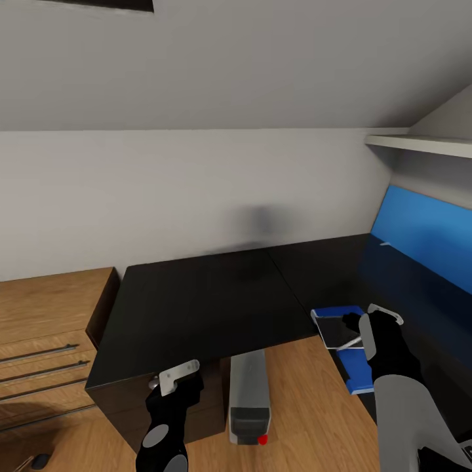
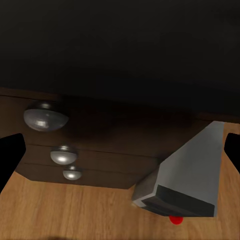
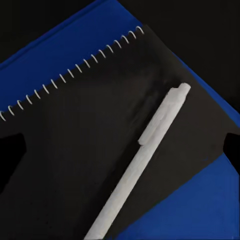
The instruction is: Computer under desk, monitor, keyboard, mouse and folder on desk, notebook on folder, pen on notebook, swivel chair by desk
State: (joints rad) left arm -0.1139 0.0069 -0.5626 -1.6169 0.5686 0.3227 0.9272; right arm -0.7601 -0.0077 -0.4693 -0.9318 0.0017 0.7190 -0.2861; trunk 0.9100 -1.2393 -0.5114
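In the head view, the glossy black L-shaped table [image 1: 196, 308] runs along the white wall, with a light-wood drawer cabinet [image 1: 46, 341] just beside its left end. The silver-grey computer tower [image 1: 249, 396] with its red light stands on the wood floor [image 1: 308, 406], partly under the table's front edge. The left tool [image 1: 178, 375] hangs in front of the table's drawer block, and the right tool [image 1: 375, 321] hovers over the blue folder [image 1: 354, 377], which lies at the table's right wing with part of it sticking out past the edge; the dark notebook [image 1: 337, 331] lies on it and the white pen [image 1: 349, 342] on the notebook. In the left wrist view, the left tool's fingers [image 2: 11, 157] stand apart at the picture's edges with nothing between them; three round silver knobs [image 2: 61, 155] sit on the drawer block, and the computer tower [image 2: 192, 175] is near them. In the right wrist view, the right tool's dark fingers [image 3: 11, 152] are spread wide and grip nothing; the pen [image 3: 142, 160] rests slantwise on the spiral-bound notebook [image 3: 75, 150], atop the folder [image 3: 200, 205].
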